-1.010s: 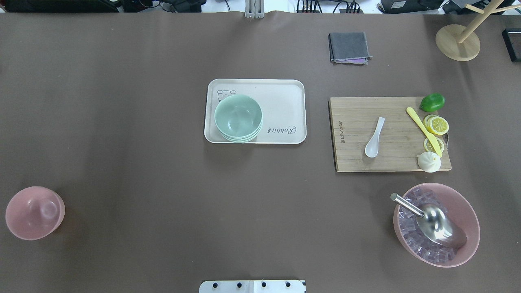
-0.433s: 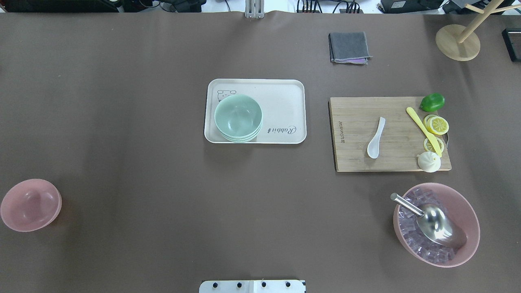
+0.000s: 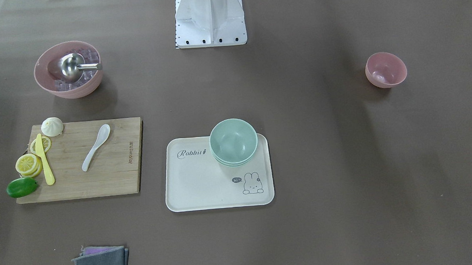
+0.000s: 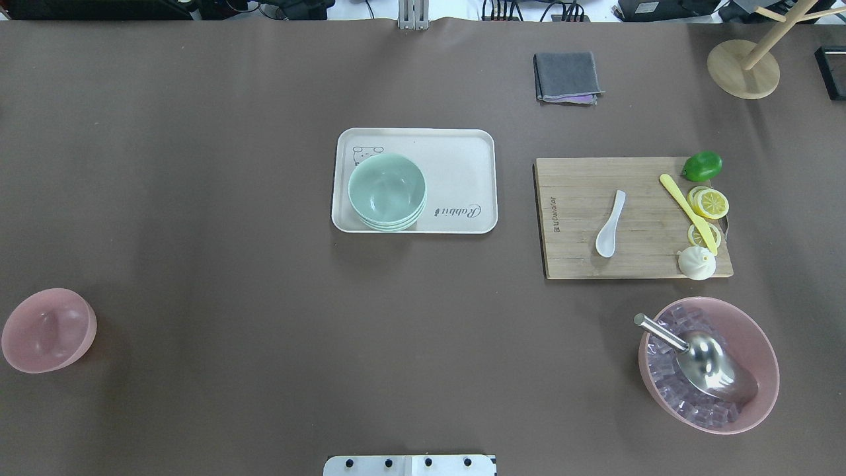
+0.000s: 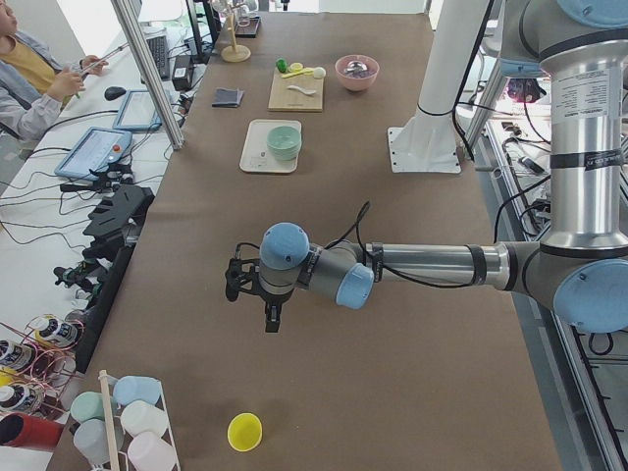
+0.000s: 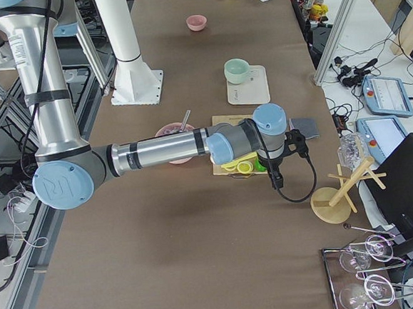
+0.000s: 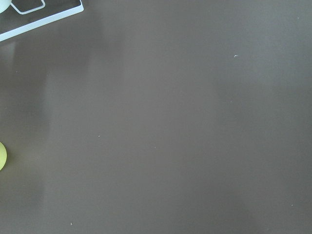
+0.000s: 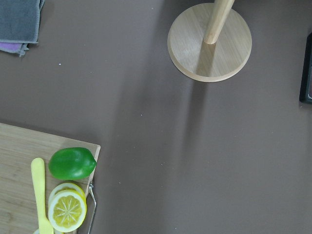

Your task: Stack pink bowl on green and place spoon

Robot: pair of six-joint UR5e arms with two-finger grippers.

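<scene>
The small pink bowl (image 4: pixel 47 329) sat upright and alone on the robot's left, well apart from everything else. The stack of green bowls (image 4: pixel 386 192) stood on one end of the cream rabbit tray (image 4: pixel 462 152) at mid-table. The white spoon (image 4: pixel 609 225) lay flat on the wooden cutting board (image 4: pixel 575 258) on the robot's right, apart from the yellow knife (image 4: pixel 687 205), lemon slices (image 4: pixel 712 202), lime (image 4: pixel 702 165) and bun (image 4: pixel 696 263) along the board's far end. Nearer the robot stood a large pink bowl of ice cubes (image 4: pixel 753 337) with a metal scoop (image 4: pixel 710 363) in it.

Neither arm had touched anything. The left gripper (image 5: pixel 236 281) hovered over bare table out towards the robot's left end. The right gripper (image 6: pixel 297 141) hung above the space between the board and the wooden stand (image 4: pixel 743 69). Both showed only in the side views, and their jaws were open.

The task seemed to be at its very start, with the reach for the pink bowl as the step in hand. That would call for the left arm to come over the bowl, pinch its rim wall, then lower it centred into the top green bowl. The spoon looked thin and flat, so it would need a careful pinch.
</scene>
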